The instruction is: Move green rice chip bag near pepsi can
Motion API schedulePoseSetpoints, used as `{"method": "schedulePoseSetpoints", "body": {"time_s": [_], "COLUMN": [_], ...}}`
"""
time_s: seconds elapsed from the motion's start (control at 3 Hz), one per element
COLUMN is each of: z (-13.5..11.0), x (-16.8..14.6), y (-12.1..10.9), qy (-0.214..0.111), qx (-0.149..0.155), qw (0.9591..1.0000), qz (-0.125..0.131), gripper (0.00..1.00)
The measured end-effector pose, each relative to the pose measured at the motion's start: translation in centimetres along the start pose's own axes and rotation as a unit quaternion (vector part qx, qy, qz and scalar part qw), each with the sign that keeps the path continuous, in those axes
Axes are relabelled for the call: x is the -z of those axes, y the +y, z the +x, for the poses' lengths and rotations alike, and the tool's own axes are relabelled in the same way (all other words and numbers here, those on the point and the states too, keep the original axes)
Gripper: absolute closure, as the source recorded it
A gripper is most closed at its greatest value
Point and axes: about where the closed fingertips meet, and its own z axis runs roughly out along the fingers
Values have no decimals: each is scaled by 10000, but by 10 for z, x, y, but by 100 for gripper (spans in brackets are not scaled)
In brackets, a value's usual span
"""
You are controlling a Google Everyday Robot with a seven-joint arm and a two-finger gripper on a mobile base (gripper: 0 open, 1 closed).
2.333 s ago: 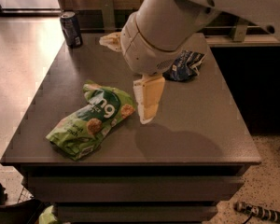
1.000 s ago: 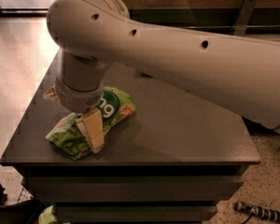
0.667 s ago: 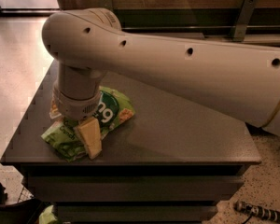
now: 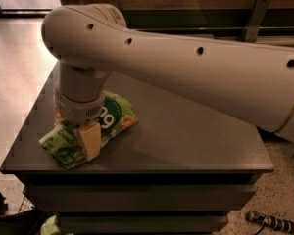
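The green rice chip bag [image 4: 112, 117] lies flat on the front left part of the dark table [image 4: 196, 141], its lower end near the left front corner. My gripper [image 4: 77, 135] is lowered onto the bag's lower left half, with the thick white arm [image 4: 186, 62] reaching in from the right above it. The wrist covers the bag's middle. The pepsi can is hidden behind the arm.
The table's front edge [image 4: 137, 170] and left edge lie close to the bag. A striped black and white object [image 4: 268, 222] lies on the floor at the bottom right. Something green [image 4: 50, 225] shows under the table at the bottom left.
My arm swung from the table's middle over to the bag and came down on it. The bag's lower end has shifted slightly left. The can and the dark bag are now covered by the arm.
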Motion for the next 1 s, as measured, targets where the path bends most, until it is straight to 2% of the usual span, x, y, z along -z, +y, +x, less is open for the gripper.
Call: {"method": "schedulePoseSetpoints", "body": {"time_s": [0.33, 0.67, 1.0], "z": [0, -1, -2], "x": [0, 0, 2], "y": [0, 0, 3], "qy": [0, 4, 46], "qx": [0, 6, -45], "qw": [10000, 10000, 10000], "qz": [0, -1, 2], "gripper": [95, 100, 100]}}
